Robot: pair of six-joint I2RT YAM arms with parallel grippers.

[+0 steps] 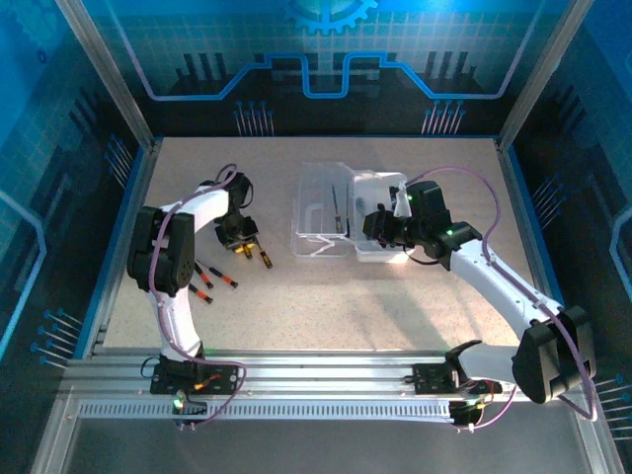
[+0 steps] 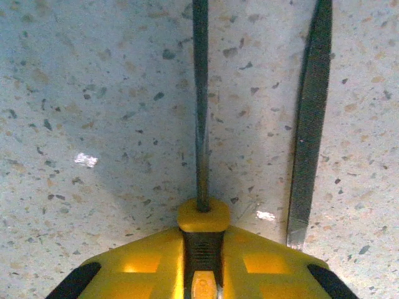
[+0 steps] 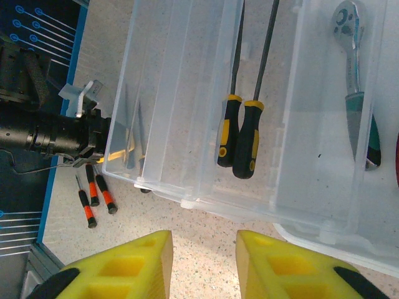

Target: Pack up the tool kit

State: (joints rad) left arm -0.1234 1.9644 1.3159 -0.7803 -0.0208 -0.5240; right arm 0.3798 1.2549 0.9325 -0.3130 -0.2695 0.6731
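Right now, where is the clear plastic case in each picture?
Top external: clear case at table centre, lid open.
Right wrist: its compartments across the upper frame, two yellow-handled screwdrivers inside.
Left wrist: looks down at the tabletop, along a screwdriver beside a file.
Shared landmark: red-handled screwdrivers on the table, left of the case.

1. On pale speckled stone-look table (image 1: 346, 306), mid-rear: clear rectangular plastic case (image 3: 181, 93);
2. Inside: two yellow-and-black-handled screwdrivers (image 3: 240, 134) side by side; silver ratchet wrench (image 3: 355, 81) in the next compartment;
3. Left of case: yellow-collared screwdriver (image 2: 201, 124) beside dark flat metal file (image 2: 308, 124); further left, three small red-and-black-handled screwdrivers (image 3: 96, 196).
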